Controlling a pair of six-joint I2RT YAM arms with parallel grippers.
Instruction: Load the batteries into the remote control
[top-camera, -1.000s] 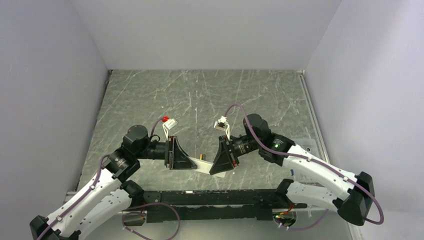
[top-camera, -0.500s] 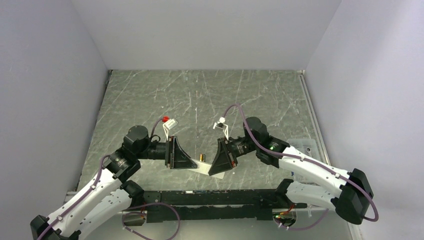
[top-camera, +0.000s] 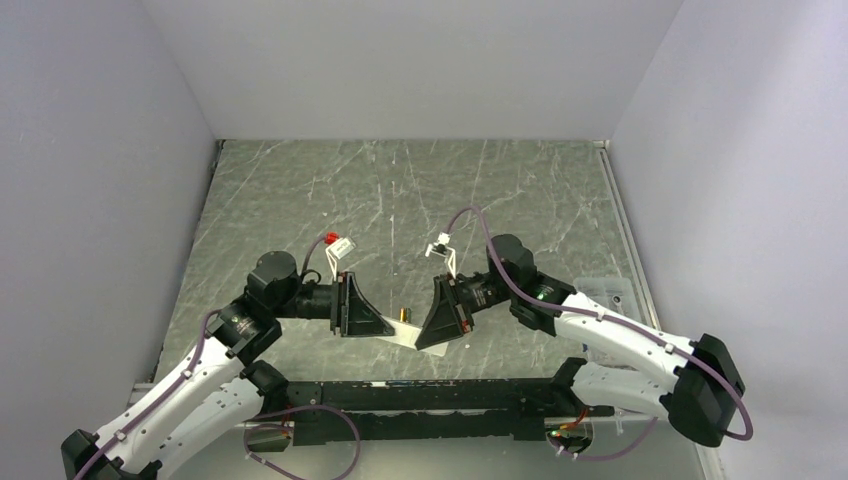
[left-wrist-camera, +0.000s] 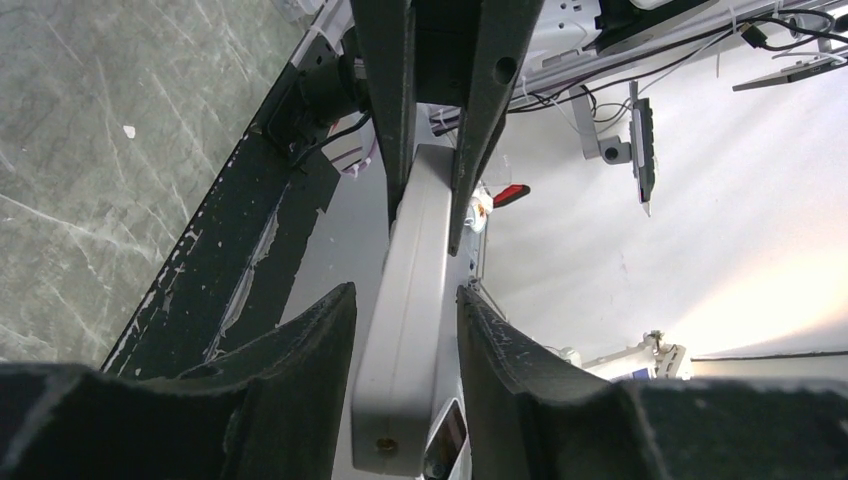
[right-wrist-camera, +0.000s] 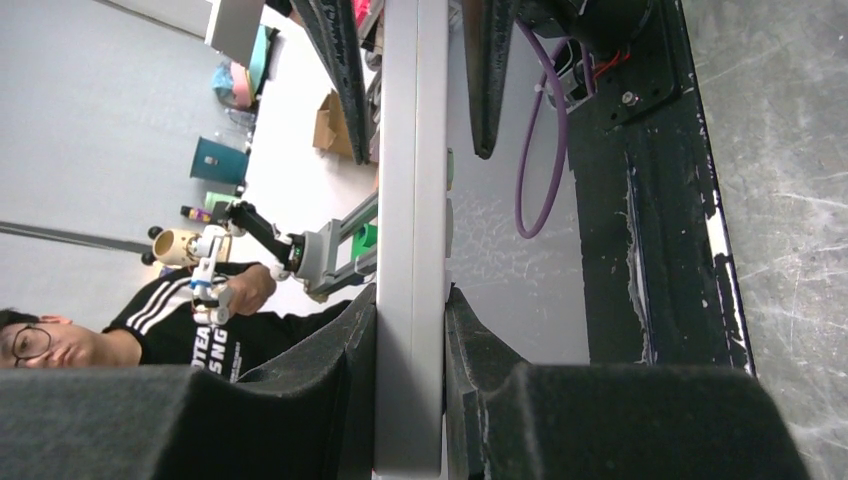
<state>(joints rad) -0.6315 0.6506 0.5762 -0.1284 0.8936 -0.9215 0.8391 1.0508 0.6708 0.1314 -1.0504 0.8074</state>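
The white remote control (top-camera: 402, 331) hangs high over the table's front middle, bridged between both grippers. My right gripper (top-camera: 424, 338) is shut on its right end; in the right wrist view both pads press the remote's (right-wrist-camera: 412, 200) sides at the right gripper (right-wrist-camera: 410, 297). My left gripper (top-camera: 384, 325) stands around the left end; in the left wrist view the left gripper (left-wrist-camera: 405, 300) shows a narrow gap beside the remote (left-wrist-camera: 410, 330), so it is open. One small gold battery (top-camera: 405, 314) lies on the table just behind the remote. The other battery is not visible.
The black base bar (top-camera: 430, 396) runs along the near edge right below the grippers. A pale translucent piece (top-camera: 608, 290) lies by the right wall. Grey walls close in the left, right and back of the marbled table (top-camera: 420, 190).
My right arm has shifted slightly left and down, closing in on the left gripper. The left arm and the battery have not moved.
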